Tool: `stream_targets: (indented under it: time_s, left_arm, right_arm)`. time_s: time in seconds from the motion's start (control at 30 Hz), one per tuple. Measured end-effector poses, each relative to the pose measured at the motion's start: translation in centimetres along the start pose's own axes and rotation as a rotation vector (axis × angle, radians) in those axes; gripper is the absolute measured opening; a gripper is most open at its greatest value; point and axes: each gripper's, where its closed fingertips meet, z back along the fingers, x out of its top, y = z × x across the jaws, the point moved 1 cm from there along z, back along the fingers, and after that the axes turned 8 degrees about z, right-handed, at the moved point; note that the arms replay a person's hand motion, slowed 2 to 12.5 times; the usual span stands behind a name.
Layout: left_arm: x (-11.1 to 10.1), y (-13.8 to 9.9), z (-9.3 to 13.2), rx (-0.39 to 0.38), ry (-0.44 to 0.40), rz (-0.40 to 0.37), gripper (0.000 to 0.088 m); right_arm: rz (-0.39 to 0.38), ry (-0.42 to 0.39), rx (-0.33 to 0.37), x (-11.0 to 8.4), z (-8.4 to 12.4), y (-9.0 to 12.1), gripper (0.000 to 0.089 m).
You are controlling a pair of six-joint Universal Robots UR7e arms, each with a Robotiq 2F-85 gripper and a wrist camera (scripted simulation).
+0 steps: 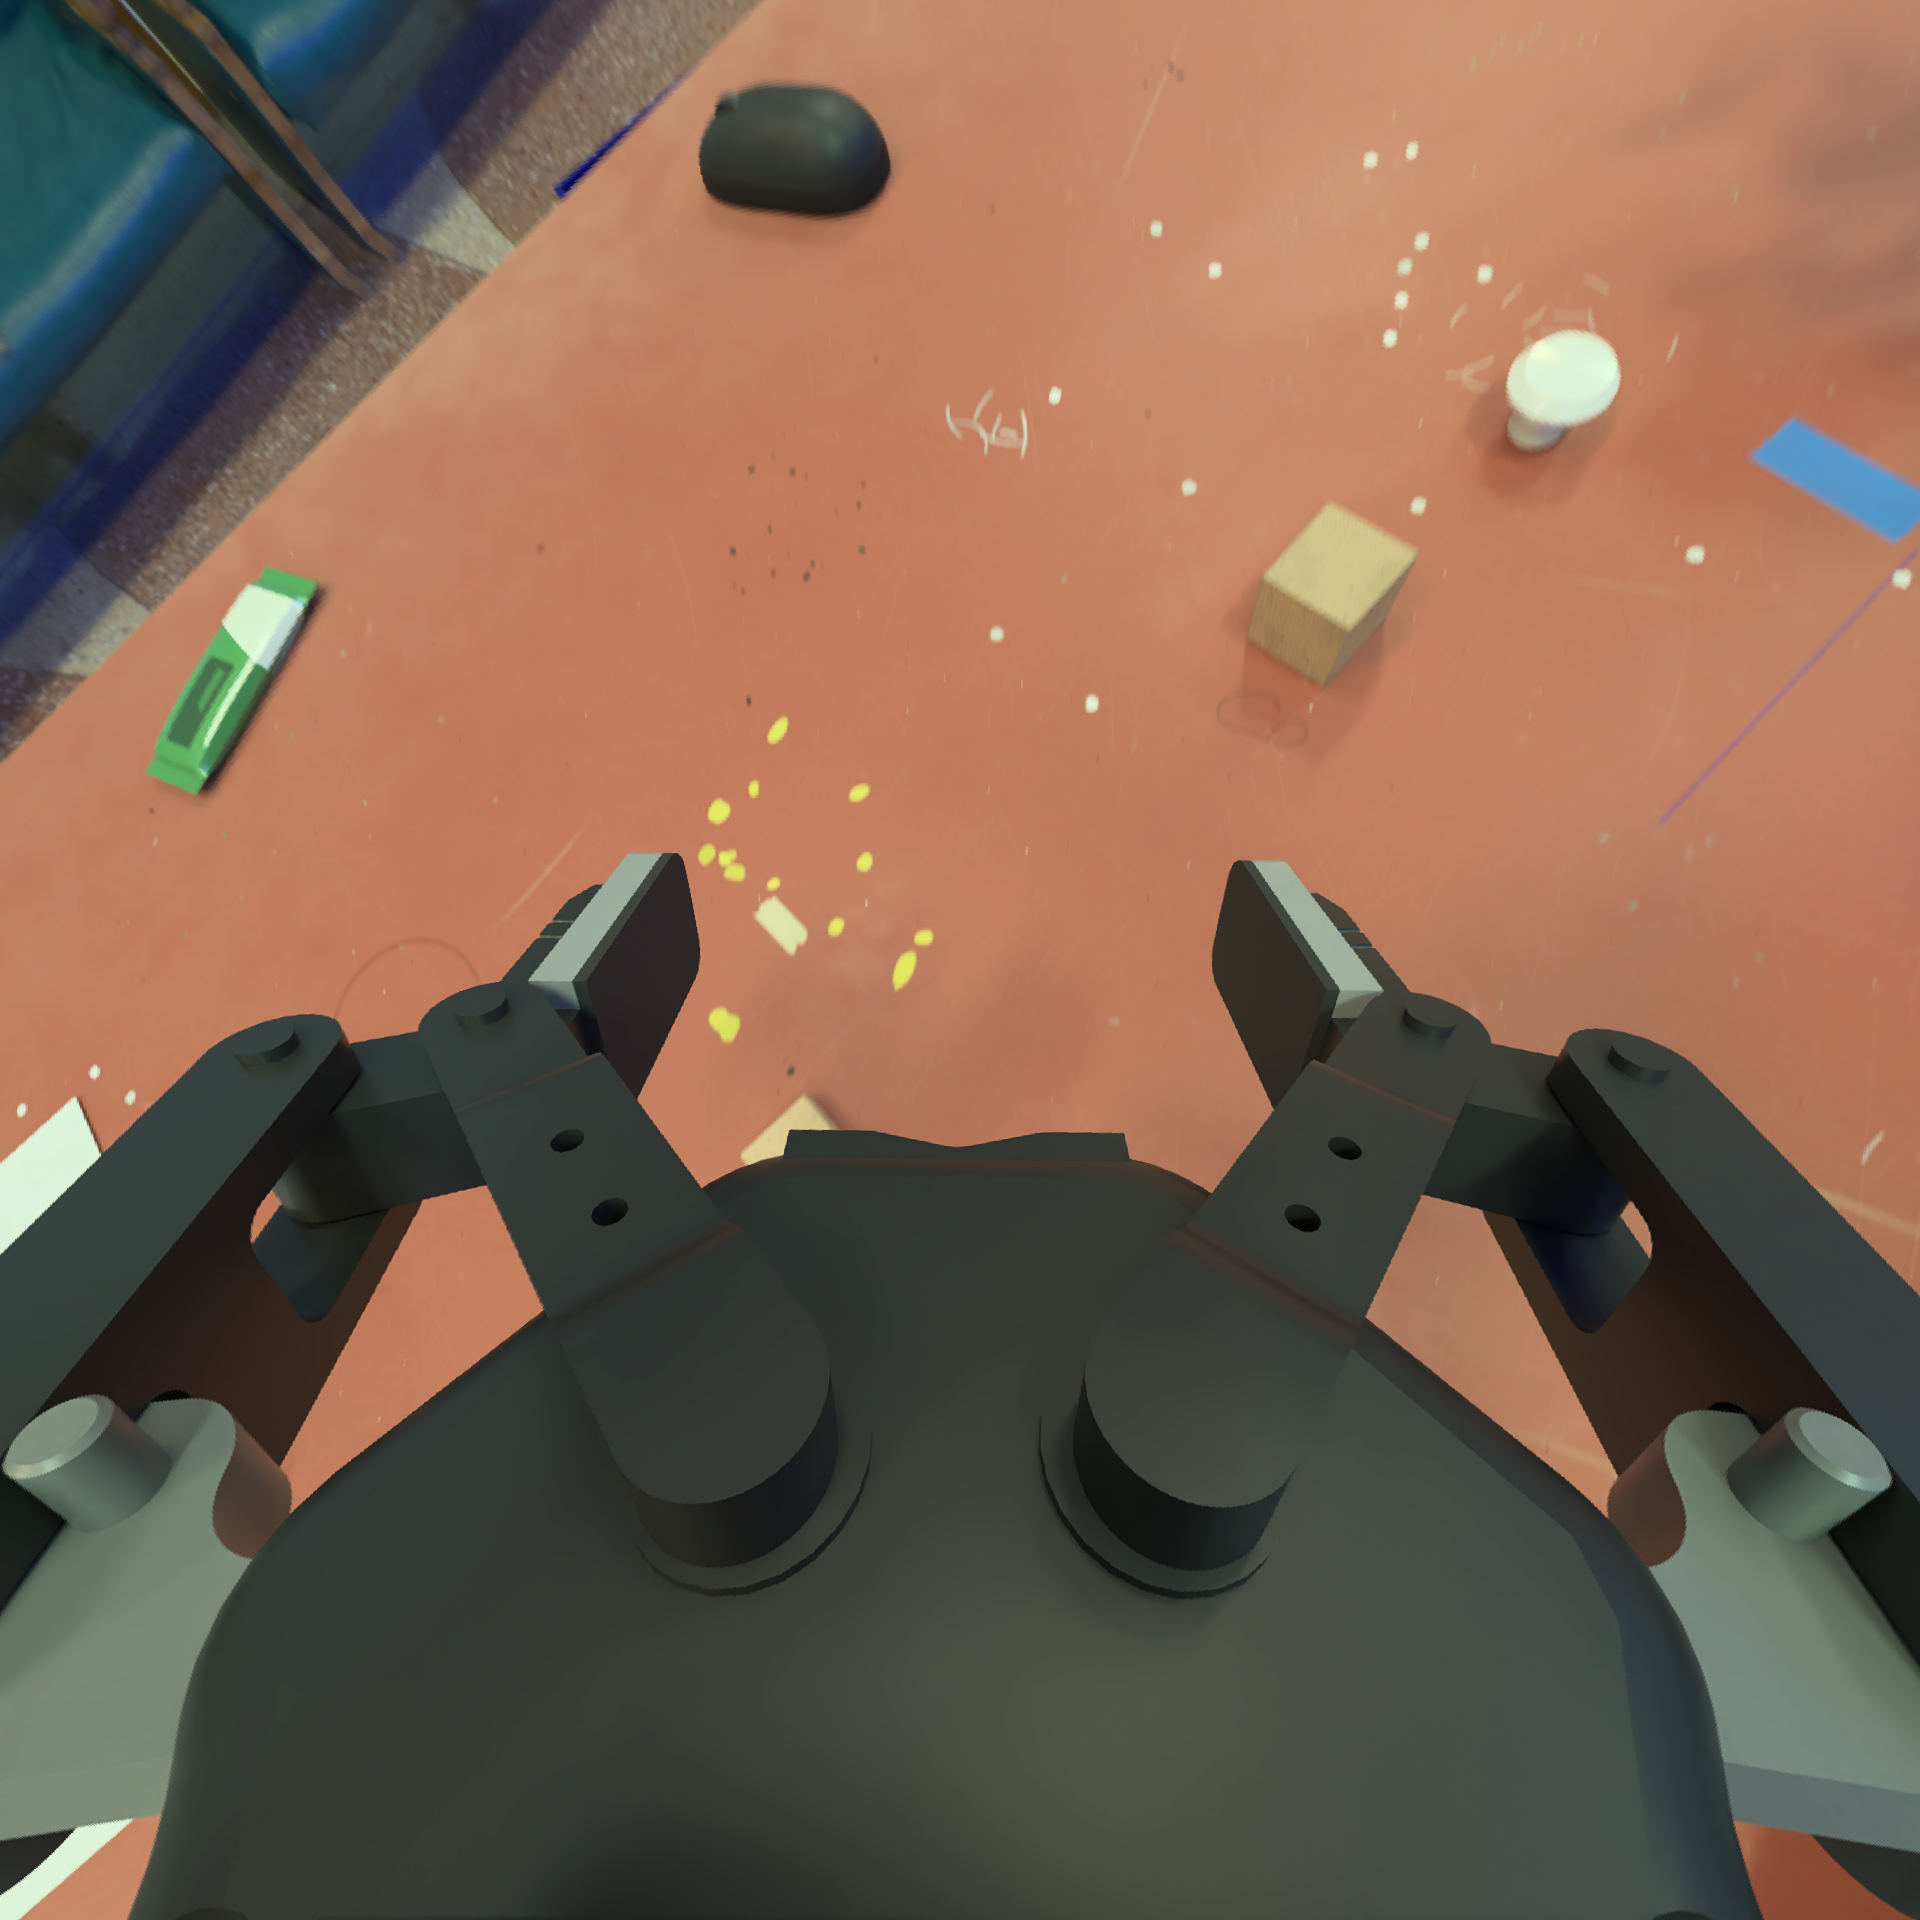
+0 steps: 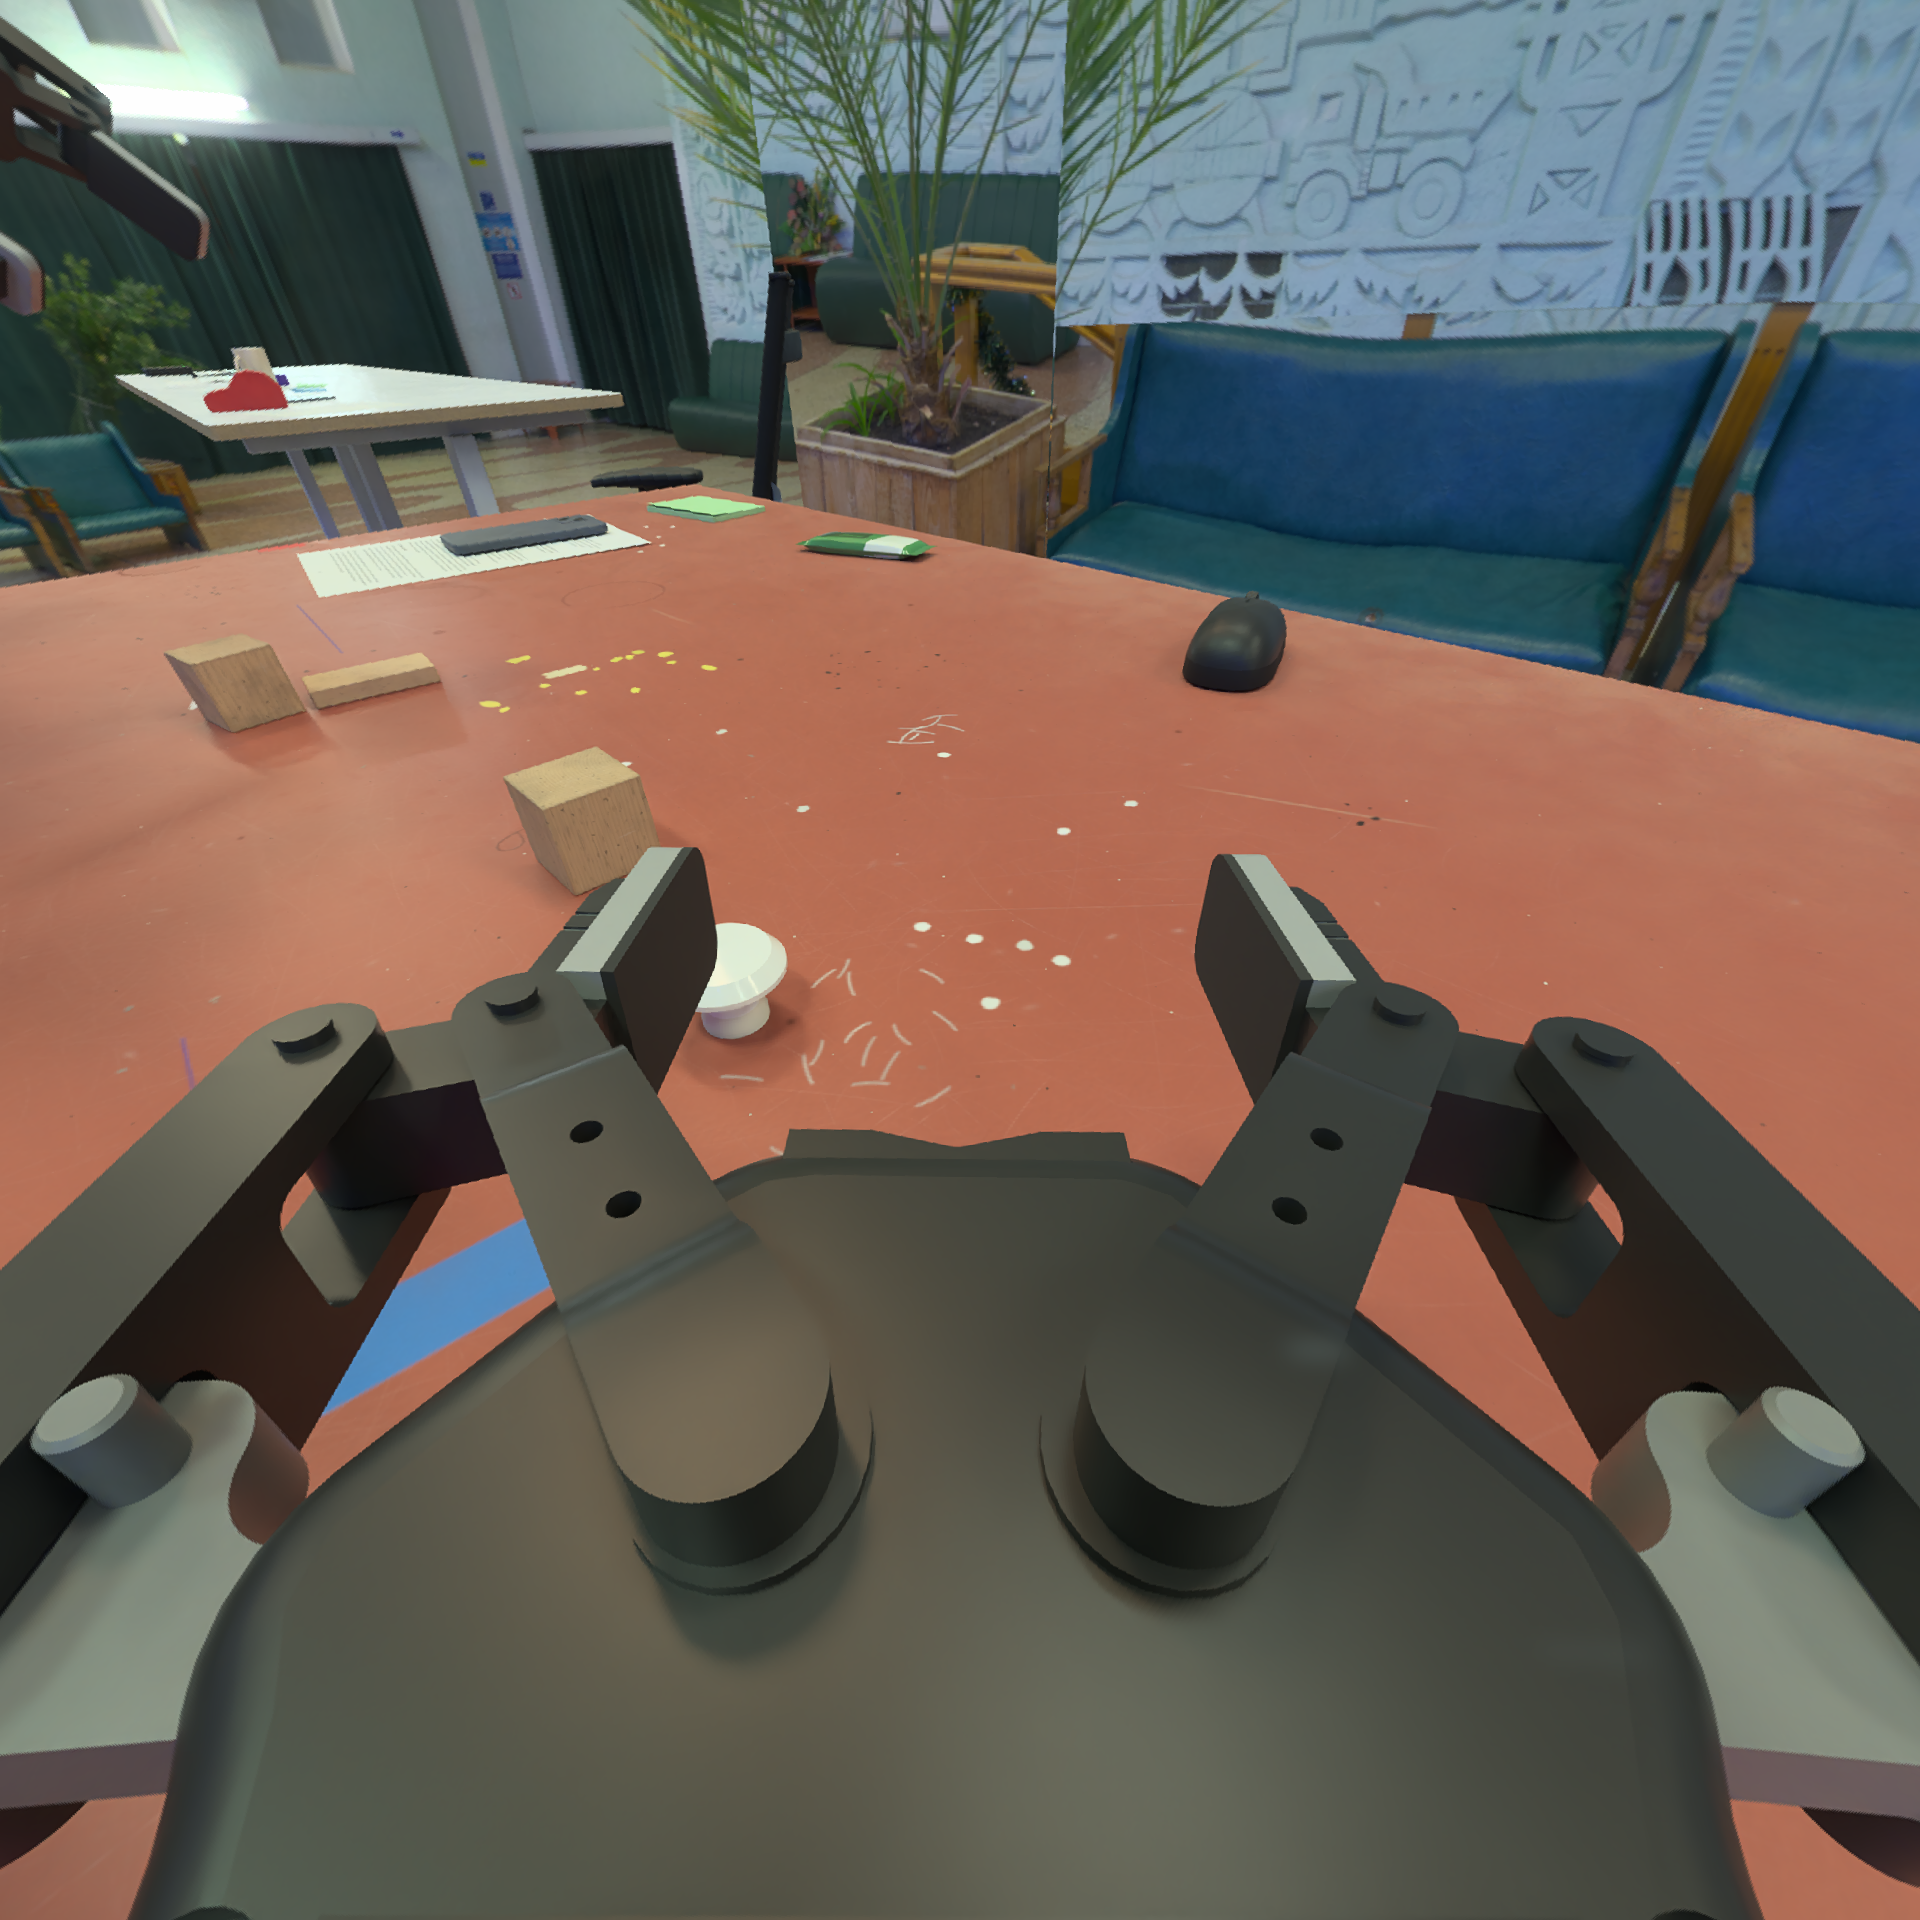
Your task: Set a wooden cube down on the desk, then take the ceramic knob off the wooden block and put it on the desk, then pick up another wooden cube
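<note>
My left gripper [image 1: 956,935] is open and empty, high above the red desk [image 1: 935,520]. A wooden cube [image 1: 1330,592] sits on the desk ahead to the right, with the white ceramic knob [image 1: 1558,384] beyond it, standing stem down. A pale wooden corner [image 1: 795,1127] peeks out just past the gripper body. My right gripper [image 2: 956,925] is open and empty, low over the desk. The knob [image 2: 743,982] stands just right of its left finger, partly hidden by it. The cube [image 2: 582,816] lies behind that finger. A second cube [image 2: 234,681] and the flat wooden block [image 2: 369,678] lie far left.
A black mouse [image 1: 795,151] [image 2: 1236,644] and a green packet [image 1: 234,675] [image 2: 868,543] lie near the desk's far edge. A paper sheet [image 2: 364,571] with a dark phone [image 2: 525,535] and a green pad [image 2: 707,507] sit at the back. Blue tape [image 1: 1839,478] marks the desk.
</note>
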Motion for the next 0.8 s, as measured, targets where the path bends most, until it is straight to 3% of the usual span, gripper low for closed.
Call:
stream_targets:
  time_s: [0.43, 0.8]
  left_arm:
    - [-8.6, 2.6, 1.4, -0.104, 0.2, -0.068, 0.0767]
    - [-12.7, 3.3, 0.8, -0.2, 0.338, -0.139, 0.0759]
  right_arm:
    - [0.017, 0.016, 0.021, -0.2, -0.2, 0.4, 0.0803]
    - [0.006, 0.023, 0.026, -0.1, 0.2, 0.5, 0.0806]
